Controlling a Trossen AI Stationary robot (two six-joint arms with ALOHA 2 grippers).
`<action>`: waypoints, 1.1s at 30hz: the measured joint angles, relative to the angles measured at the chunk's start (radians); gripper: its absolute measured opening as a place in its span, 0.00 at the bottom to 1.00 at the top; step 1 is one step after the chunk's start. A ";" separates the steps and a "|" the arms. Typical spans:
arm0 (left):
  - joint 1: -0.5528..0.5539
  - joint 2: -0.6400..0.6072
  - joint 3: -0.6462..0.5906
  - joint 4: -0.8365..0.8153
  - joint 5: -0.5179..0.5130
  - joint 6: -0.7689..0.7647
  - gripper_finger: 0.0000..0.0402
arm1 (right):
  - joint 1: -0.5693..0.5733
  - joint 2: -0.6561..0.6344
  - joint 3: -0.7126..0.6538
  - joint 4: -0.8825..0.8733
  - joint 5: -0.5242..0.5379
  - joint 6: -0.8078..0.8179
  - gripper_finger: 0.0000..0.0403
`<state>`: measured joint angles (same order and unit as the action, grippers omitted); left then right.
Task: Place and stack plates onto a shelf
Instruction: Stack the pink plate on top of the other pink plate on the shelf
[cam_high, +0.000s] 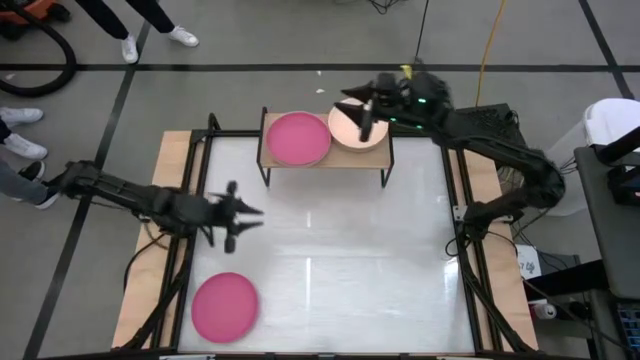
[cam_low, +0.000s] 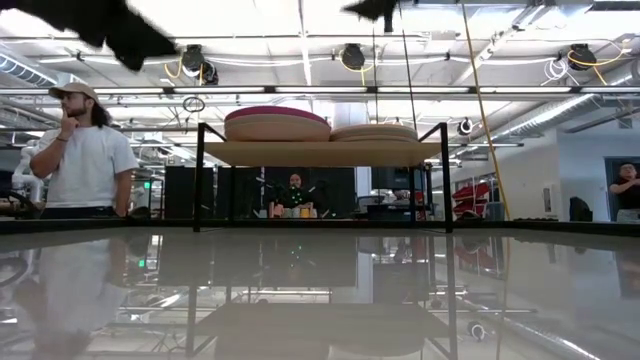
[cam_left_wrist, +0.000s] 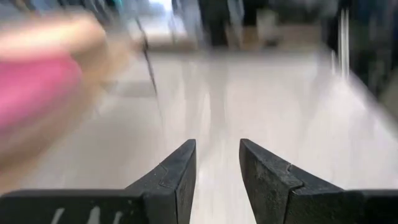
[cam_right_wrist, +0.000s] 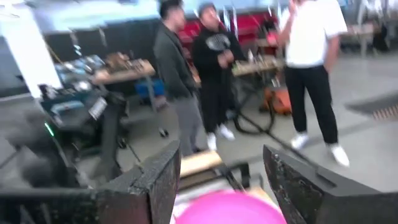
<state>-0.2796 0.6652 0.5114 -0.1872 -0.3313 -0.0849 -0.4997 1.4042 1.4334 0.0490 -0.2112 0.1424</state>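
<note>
Both grippers' fingers (cam_left_wrist: 180, 177) apart, empty

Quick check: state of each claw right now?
Left claw: open, empty, over the table.
Right claw: open, empty, above the peach plate on the shelf.

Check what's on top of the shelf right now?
The shelf carries two stacks: one topped by a magenta plate, one by a peach plate. The low view shows beige plates beneath; exact counts are hidden.
</note>
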 joint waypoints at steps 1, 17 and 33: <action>-0.008 0.040 0.010 -0.046 0.023 -0.002 0.32 | 0.008 -0.028 0.000 0.000 0.000 -0.006 0.52; -0.157 0.669 0.161 -0.402 0.593 -0.322 0.32 | 0.176 -0.237 0.000 -0.138 -0.002 -0.118 0.52; -0.188 0.776 0.162 -0.472 0.667 -0.338 0.06 | 0.194 -0.237 0.000 -0.219 0.000 -0.166 0.52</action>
<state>-0.4675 1.4410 0.6735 -0.6595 0.3356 -0.4226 -0.3054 1.1667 1.4334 -0.1699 -0.2115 -0.0236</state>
